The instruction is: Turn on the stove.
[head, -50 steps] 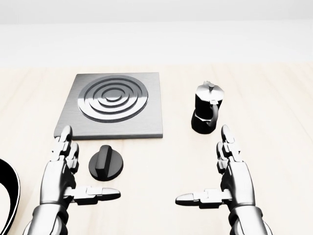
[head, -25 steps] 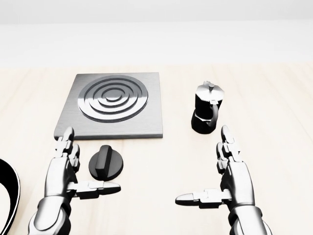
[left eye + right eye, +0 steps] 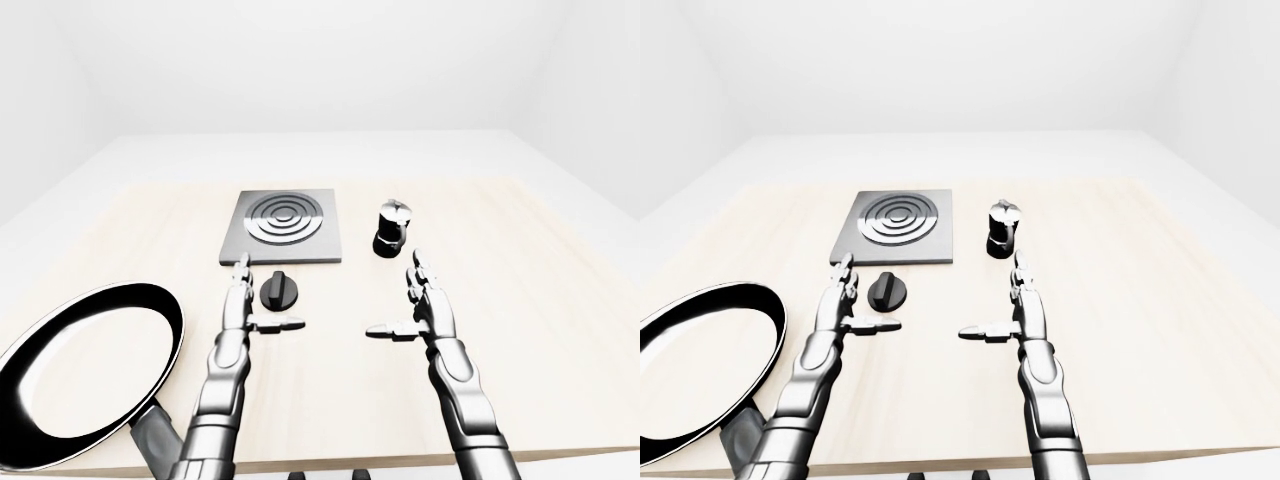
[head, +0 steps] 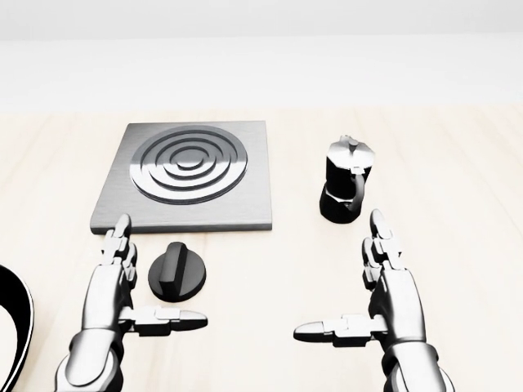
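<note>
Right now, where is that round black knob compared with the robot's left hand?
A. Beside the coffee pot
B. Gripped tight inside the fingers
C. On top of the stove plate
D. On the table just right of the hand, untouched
D: in the head view the knob lies on the table below the stove plate, just right of the open left hand, whose fingers are not closed on it.

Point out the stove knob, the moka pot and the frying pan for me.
stove knob (image 4: 177,272): head view, on the raised grip bar across its round black body.
moka pot (image 4: 346,190): head view, on its black body below the lid.
frying pan (image 3: 60,375): left-eye view, on its pale inner floor.
</note>
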You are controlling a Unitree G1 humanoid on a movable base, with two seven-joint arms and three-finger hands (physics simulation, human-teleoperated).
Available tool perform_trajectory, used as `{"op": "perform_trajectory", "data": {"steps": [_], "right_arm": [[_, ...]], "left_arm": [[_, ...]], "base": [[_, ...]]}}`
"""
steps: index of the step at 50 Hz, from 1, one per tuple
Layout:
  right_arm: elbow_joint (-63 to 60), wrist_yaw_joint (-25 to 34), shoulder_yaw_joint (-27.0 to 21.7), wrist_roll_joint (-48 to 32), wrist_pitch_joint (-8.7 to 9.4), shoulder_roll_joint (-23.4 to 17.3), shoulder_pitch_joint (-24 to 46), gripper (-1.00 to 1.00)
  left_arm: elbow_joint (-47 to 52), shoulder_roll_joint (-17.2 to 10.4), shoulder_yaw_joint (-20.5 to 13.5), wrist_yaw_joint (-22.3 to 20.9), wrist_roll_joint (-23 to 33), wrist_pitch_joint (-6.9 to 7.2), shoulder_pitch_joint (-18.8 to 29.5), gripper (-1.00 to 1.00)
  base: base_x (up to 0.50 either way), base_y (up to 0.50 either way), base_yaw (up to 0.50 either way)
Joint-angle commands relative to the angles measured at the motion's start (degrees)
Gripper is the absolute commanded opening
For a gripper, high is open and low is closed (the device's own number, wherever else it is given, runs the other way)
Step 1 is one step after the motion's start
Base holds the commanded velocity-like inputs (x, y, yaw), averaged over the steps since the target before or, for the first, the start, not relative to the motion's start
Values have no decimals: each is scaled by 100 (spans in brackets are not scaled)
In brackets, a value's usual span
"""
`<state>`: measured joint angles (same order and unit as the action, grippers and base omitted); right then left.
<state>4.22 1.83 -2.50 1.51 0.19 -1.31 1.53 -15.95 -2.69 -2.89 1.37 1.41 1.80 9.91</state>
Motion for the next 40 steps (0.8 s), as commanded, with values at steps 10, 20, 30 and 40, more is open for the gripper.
{"op": "perform_trajectory", "data": {"steps": [10,20,30,40], "right_arm": [[-1,26,22,-39,-16,7,-18,100],[34,24,13,-31,-7,8,2,100],[67,3,-5,5,30,2,37,100],[104,-16,-22,42,83,-6,84,100]], "left_arm": [[126,43,119,-28,385,-132,-140,100],[106,60,132,-79,436,-197,-157,100],[39,71,112,-171,339,-161,-134,100],[77,86,199,-291,376,-114,-178,100]], "base": [[0,0,0],[0,0,0],[0,0,0],[0,0,0]]}}
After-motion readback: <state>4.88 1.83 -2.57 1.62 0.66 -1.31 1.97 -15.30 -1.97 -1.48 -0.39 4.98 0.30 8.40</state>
